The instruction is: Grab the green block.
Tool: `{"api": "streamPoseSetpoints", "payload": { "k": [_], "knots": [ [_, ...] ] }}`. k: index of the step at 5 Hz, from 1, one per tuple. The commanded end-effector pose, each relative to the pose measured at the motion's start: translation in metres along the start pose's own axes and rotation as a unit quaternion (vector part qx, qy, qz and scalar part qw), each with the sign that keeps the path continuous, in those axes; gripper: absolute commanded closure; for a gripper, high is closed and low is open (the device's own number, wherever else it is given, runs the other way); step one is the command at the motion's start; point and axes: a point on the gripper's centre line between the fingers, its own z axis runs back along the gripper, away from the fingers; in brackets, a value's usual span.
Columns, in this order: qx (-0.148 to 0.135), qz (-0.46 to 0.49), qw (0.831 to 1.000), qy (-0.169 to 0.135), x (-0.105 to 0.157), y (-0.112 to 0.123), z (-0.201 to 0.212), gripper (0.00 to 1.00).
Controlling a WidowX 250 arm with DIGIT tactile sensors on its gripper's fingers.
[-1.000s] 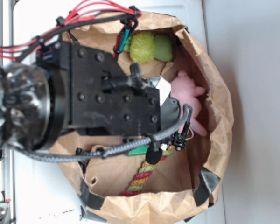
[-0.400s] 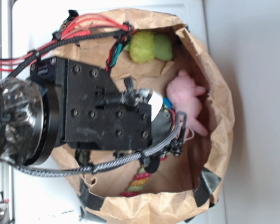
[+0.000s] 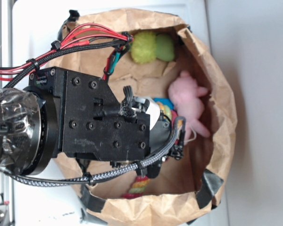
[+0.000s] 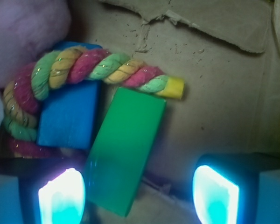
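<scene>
In the wrist view the green block [image 4: 123, 149] lies flat on the brown paper floor, slanted, its near end between my two glowing fingers. My gripper [image 4: 137, 196] is open just above it. The left finger [image 4: 60, 196] is close beside the block's near left edge, and the right finger [image 4: 215, 196] stands well clear of it. Nothing is held. From the exterior view the block is hidden under my black wrist [image 3: 104, 122].
A blue block [image 4: 67, 116] lies right beside the green one, with a coloured rope toy [image 4: 93, 67] curling over both tops. A pink plush [image 3: 186, 101] and a lime-green plush [image 3: 151, 47] lie inside the paper bag [image 3: 221, 108], whose walls ring everything.
My wrist has shifted left and towards the image bottom over the bag. It now covers the green block that showed a second ago. A bit of the blue block and rope has appeared beside the pink plush.
</scene>
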Motion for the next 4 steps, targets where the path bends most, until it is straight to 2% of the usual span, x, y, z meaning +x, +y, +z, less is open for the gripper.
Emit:
{"api": "streamPoseSetpoints", "payload": {
  "k": [1,4],
  "knots": [
    [-0.021,0.016,1.000,-0.006,0.001,-0.018,0.012,0.00],
    [-0.009,0.015,1.000,-0.018,-0.002,-0.029,0.001,0.00]
  ]
}}
